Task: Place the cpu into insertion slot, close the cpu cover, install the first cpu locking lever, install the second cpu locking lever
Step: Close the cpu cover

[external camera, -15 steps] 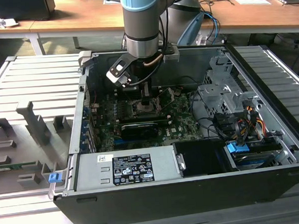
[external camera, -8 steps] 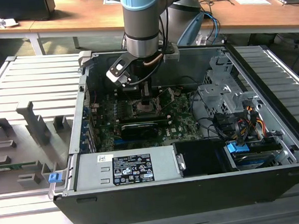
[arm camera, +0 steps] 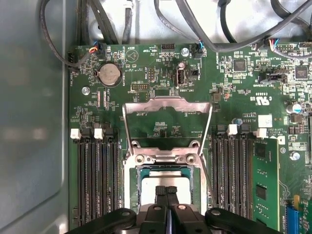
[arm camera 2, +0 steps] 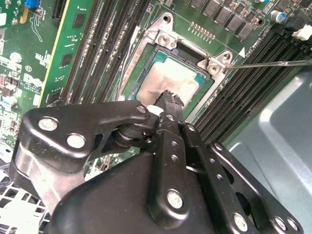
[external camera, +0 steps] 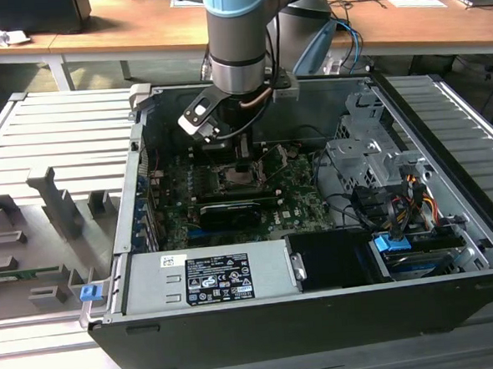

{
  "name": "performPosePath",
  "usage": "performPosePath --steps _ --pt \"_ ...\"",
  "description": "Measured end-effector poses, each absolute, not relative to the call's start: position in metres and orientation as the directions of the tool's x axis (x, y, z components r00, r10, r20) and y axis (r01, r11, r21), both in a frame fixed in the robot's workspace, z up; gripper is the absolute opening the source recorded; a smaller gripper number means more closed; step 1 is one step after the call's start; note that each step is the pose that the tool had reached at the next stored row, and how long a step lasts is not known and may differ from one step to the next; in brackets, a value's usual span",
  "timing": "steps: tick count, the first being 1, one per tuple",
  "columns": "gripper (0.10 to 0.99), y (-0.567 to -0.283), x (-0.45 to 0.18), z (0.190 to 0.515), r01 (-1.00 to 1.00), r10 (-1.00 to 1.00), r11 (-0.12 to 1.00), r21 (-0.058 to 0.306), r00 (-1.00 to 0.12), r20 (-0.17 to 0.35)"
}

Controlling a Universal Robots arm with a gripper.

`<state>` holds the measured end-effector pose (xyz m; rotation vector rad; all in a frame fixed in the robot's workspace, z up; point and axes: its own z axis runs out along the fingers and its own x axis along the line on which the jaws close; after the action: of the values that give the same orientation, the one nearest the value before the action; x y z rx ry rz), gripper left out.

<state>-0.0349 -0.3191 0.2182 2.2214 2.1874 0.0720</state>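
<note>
Exterior view puts the 1 arm in the upper middle of the frame, reaching down into an open computer case (external camera: 321, 314) that lies on a ribbed grey tabletop (external camera: 51, 129), with the gripper (external camera: 244, 168) lowered over the middle of the green board (external camera: 302, 198). In both wrist views the gripper (arm camera 2: 168, 95) (arm camera: 167, 189) has its 2 fingers pressed flat against each other, closed on nothing, and their tips sit on or just above the pale top of the cpu (arm camera 2: 170, 78) (arm camera: 165, 180); I cannot tell whether they touch. The cpu lies flat inside the insertion slot (arm camera 2: 190, 51), square to its metal rim, so the placing looks done. The cpu cover (arm camera: 167, 103) stands swung up on its hinge beside the slot, its window showing bare board behind it, so it is not yet closed. A thin wire locking lever (arm camera 2: 268, 63) sticks out sideways from the slot's corner, unlatched. As a judgement, the cpu is light, thin and stiff, yet fragile where it meets the pin field, so any sideways drag is risky. Its top carries a smeared grey residue that could be slick, and its edges sit low in the rim, leaving little to pinch. The cover looks like thin, stiff sheet metal, best pushed at its free bar far from the hinge. The lever looks springy and narrow, liable to slip off a closed fingertip.
</note>
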Motion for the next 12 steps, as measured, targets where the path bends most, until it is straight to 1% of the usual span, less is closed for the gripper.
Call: performPosePath --steps 12 --pt "0.106 -0.3191 -0.0302 0.2182 0.999 1.0 -0.016 0.046 0.015 0.017"
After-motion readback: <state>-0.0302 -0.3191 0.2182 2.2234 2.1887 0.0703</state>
